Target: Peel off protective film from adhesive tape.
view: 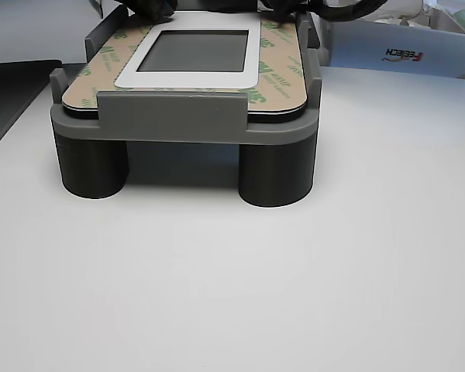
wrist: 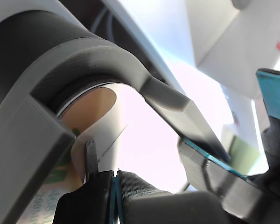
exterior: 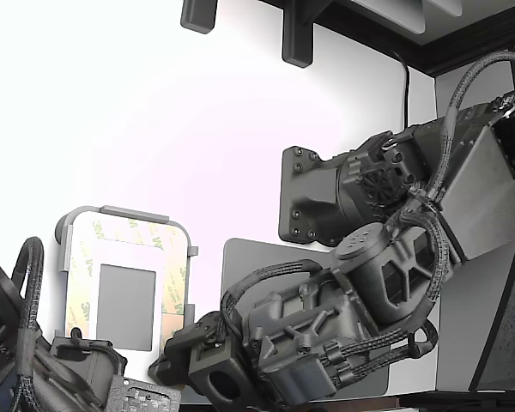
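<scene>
Cream-tan adhesive tape (view: 277, 74) with green logos

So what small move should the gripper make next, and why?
Probably ease the gripper up and away from the holder to continue the peel. In the wrist view its tips sit closed at the corner of the tape liner, seemingly pinching the edge. In the other view the near part of the liner looks flat, with no peel visible.

Adhesive tape (view: 101, 66) border (tan protective film (view: 273, 74)), curling up at one corner in holder
</scene>
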Robot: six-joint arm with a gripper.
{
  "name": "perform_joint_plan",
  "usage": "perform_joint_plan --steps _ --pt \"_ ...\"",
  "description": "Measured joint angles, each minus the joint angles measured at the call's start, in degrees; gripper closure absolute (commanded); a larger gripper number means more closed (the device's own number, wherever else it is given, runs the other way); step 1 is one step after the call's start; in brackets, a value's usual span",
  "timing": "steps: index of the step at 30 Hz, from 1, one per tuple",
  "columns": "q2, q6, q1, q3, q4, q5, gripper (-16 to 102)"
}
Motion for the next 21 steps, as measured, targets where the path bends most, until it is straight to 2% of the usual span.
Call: perform_joint_plan --steps 21 --pt "-0.2 -1.8 -0.4 -0.1 0.0 0.1 97"
